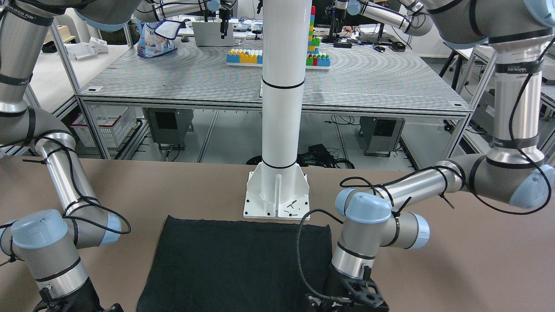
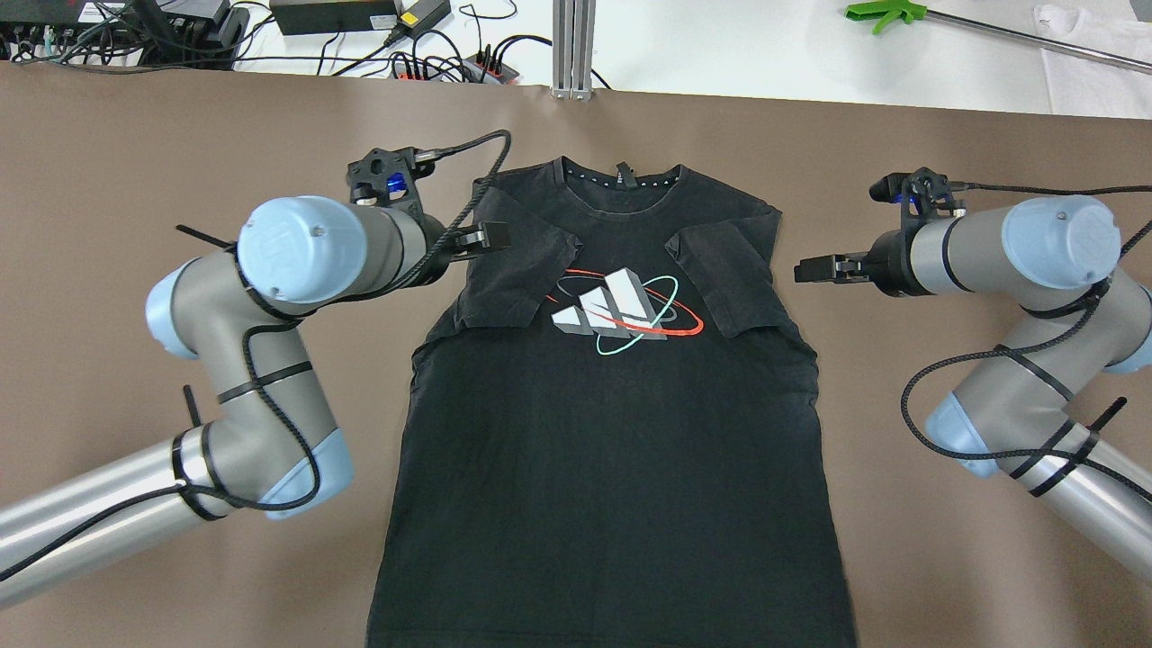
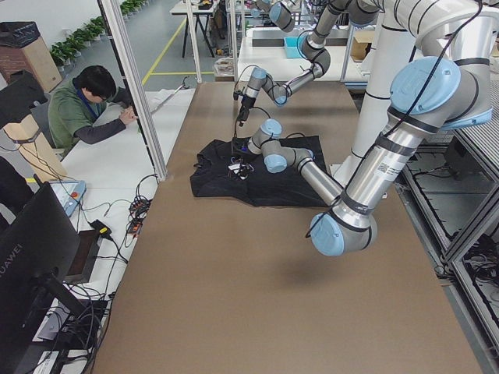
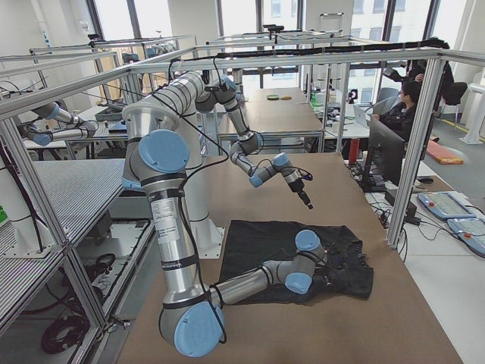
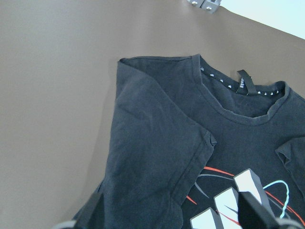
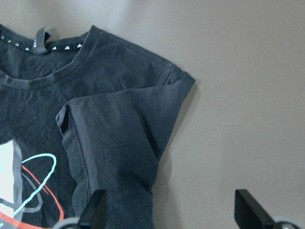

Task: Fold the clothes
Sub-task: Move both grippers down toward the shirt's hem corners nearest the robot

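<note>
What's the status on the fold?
Both open: left gripper above a sleeve, right gripper beside the other. The shirt lies flat, both sleeves folded in. Nothing in the way.

Clothes [image 2: 612, 450] lie on table [image 2: 135, 117], before the pillar [image 1: 282, 86].

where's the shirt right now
In the overhead view the shirt lies flat in the middle of the table, collar away from the robot, sleeves folded in; the left gripper is at one shoulder, the right gripper just off the other.
</note>
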{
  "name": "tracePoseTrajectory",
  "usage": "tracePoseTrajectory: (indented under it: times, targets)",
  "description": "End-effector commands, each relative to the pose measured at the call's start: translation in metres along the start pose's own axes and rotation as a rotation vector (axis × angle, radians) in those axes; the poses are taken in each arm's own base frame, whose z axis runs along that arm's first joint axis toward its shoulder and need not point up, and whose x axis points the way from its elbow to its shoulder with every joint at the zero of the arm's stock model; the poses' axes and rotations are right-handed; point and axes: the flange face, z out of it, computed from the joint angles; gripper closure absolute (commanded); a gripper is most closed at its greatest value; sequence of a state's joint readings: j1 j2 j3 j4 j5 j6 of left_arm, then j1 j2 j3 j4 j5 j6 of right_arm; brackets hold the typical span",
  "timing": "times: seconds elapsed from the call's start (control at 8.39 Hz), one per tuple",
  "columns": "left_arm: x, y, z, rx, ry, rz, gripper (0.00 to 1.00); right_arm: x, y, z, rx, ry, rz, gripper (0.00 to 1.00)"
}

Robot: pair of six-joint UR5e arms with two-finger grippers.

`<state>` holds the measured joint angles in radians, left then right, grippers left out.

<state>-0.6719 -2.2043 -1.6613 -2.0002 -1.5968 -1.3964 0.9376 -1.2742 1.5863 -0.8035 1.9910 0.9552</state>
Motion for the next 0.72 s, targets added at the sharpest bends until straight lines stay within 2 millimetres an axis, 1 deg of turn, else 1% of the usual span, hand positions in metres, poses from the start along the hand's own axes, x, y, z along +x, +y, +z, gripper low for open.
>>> tracePoseTrajectory:
  times: [0.0,0.12,0.24,0.36,0.48,0.6]
  targets:
    - [-0.050,0.012,-0.071,-0.022,-0.056,-0.128,0.00,-0.010,0.036,-0.037,-0.160,-0.069,0.026,0.06]
    - [-0.055,0.016,-0.086,-0.028,-0.126,-0.164,0.00,-0.014,0.048,-0.057,-0.195,-0.056,0.043,0.06]
    - [-0.050,0.026,-0.100,-0.035,-0.143,-0.223,0.00,-0.012,0.063,-0.078,-0.196,-0.061,0.041,0.06]
    - [-0.038,0.048,-0.110,-0.056,-0.120,-0.222,0.00,-0.007,0.074,-0.087,-0.217,-0.066,0.076,0.06]
    - [-0.030,0.072,-0.110,-0.056,-0.109,-0.203,0.00,-0.010,0.080,-0.089,-0.257,-0.080,0.192,0.06]
    - [-0.029,0.076,-0.111,-0.059,-0.107,-0.199,0.00,-0.013,0.096,-0.091,-0.288,-0.101,0.244,0.06]
